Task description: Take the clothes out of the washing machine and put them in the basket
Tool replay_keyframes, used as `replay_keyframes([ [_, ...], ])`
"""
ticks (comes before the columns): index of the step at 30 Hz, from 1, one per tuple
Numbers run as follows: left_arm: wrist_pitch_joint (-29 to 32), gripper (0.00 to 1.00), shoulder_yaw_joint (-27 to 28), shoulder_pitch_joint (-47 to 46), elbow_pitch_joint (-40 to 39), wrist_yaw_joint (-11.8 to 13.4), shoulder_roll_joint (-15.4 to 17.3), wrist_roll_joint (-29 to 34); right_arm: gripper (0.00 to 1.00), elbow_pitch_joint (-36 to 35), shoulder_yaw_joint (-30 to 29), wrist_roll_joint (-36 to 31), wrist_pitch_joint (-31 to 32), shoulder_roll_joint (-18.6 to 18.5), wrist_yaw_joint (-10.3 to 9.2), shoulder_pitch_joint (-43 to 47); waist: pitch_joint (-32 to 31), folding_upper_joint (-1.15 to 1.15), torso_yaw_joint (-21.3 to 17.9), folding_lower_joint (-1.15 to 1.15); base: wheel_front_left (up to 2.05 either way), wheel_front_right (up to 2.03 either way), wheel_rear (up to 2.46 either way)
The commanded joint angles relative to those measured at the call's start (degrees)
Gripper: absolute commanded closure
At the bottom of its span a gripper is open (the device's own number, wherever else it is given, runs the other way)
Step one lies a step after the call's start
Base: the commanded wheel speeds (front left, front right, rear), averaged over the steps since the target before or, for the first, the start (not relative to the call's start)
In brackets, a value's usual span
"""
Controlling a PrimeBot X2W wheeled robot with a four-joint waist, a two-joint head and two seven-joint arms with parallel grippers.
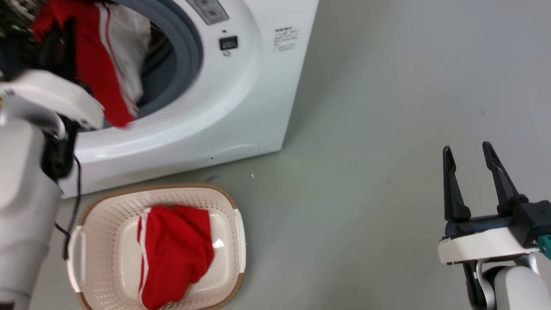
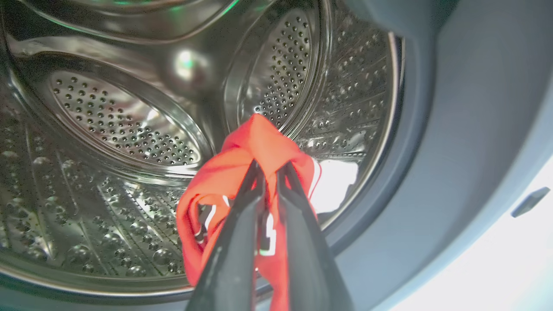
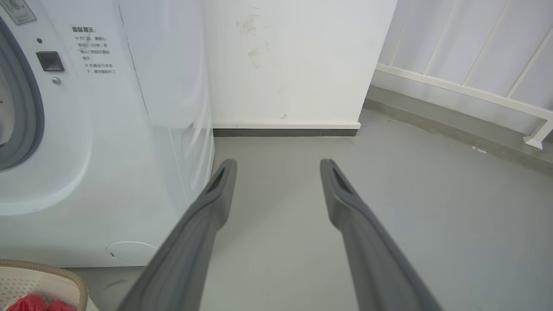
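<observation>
Now at the porthole: the left gripper (image 2: pixel 268 166) is clamped tight on a red garment (image 2: pixel 255 138), its fingers pinching a bunched fold with the shiny drum (image 2: pixel 121 125) behind it.
Held cloth: red with white stripes and a white panel; in the head view it hangs down across the opening of the washing machine (image 1: pixel 241 94), its lower tip over the white front below the grey seal (image 1: pixel 191 51).
On the floor (image 1: pixel 387 129): the basket (image 1: pixel 107 206) sits just in front of the machine, with another red garment (image 1: pixel 172 254) crumpled inside it.
Right side: the right gripper (image 1: pixel 467 148) has its fingers spread apart around nothing, over bare floor well away from the basket.
</observation>
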Motion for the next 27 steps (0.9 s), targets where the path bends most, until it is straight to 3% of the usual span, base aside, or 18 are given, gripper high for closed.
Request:
replay_keyframes([
  [1,-0.48,1.0,0.18,1.37,-1.25,0.51,-0.25,0.25,0.0,0.12,-0.16,-0.38,-0.12,0.05,-0.06,0.85,-2.49,0.0,1.75,0.01,0.0,0.0,0.0],
  [2,-0.65,1.0,0.25,3.09,-3.22,1.09,-0.06,0.63,0.0,0.2,-0.21,-0.49,-0.12,0.07,-0.06,1.27,-3.11,0.0,2.09,0.01,0.0,0.0,0.0],
  [3,-1.03,1.0,1.28,8.45,-10.18,3.35,0.04,0.81,0.0,0.34,-0.37,-0.9,-0.12,0.07,-0.06,2.1,-4.8,0.0,3.18,0.01,0.0,0.0,0.0],
  [9,-1.32,1.0,2.85,18.57,-25.38,8.02,0.37,1.8,0.0,0.51,-0.7,-1.54,-0.11,0.07,-0.06,3.65,-6.99,0.0,5.57,0.01,0.0,0.0,0.0],
  [15,0.33,1.0,0.76,25.9,-37.27,12.07,0.49,3.45,0.0,0.35,-1.73,-2.1,-0.11,0.07,-0.06,3.87,-7.83,0.0,8.58,0.01,0.0,0.0,0.0],
  [21,2.93,1.0,-1.09,31.59,-41.56,13.72,0.41,2.38,0.0,0.19,-2.2,-2.36,-0.11,0.07,-0.06,3.71,-7.76,0.0,10.31,0.01,0.0,0.0,0.0],
  [27,4.02,1.0,-3.23,33.99,-36.3,12.85,-0.25,1.59,0.0,-0.23,-1.39,-2.79,-0.11,0.06,-0.06,2.65,-5.52,0.0,10.59,0.01,0.0,0.0,0.0],
])
